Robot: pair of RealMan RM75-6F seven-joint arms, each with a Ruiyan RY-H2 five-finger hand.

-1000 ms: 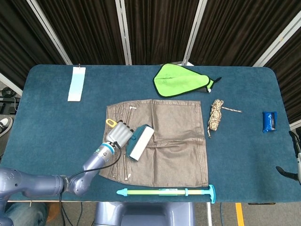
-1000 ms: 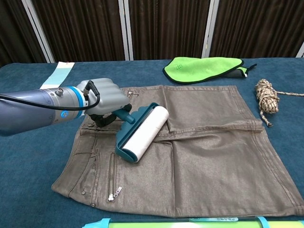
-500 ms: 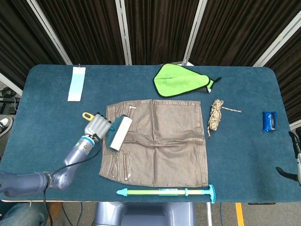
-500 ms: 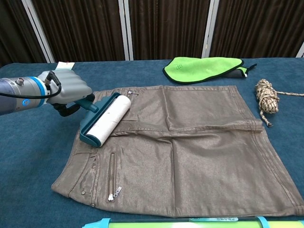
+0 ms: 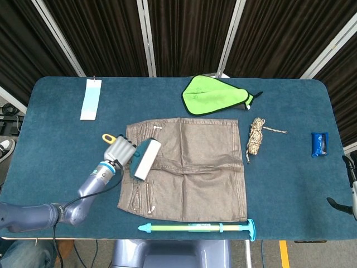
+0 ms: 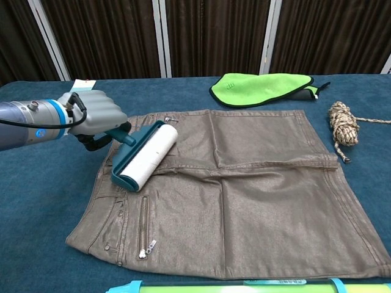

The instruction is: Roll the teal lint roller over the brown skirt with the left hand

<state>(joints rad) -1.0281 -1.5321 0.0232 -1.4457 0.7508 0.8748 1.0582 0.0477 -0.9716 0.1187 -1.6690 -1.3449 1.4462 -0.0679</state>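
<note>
**Left robot hand holds the roller on the skirt's left edge**

Far left on the bench (image 5: 67,145), near the back edge, lies a pale blue paper strip (image 5: 90,99), well apart from everything else. Nearer the front, the left arm reaches in from the lower left corner, and the left robot hand (image 5: 117,151) is wrapped around the handle of the teal lint roller (image 5: 144,159) — fingers curled over it, with a yellow loop (image 5: 107,137) at the handle's end sticking out past the robot hand in the head view. In the chest view the same robot hand (image 6: 96,113) sits just off the skirt's left side, and the roller (image 6: 146,156) runs diagonally away from it, its white drum resting on the waistband area of the brown skirt (image 6: 244,195).

The skirt (image 5: 189,173) is spread flat in the middle of the bench, zippers showing along its left portion. Behind it, close to the far edge, is a folded bright green cloth (image 5: 215,96) with dark trim. Along the front edge, just beside the skirt's hem, lies a long green and teal rod (image 5: 201,227).

To the right of the skirt is a bundled coil of rope (image 5: 256,138), one loose end trailing right. Further right, near the bench's edge, sits a small blue packet (image 5: 319,144). At the far right border only a dark sliver of the right arm shows — the right robot hand is spread open.
</note>
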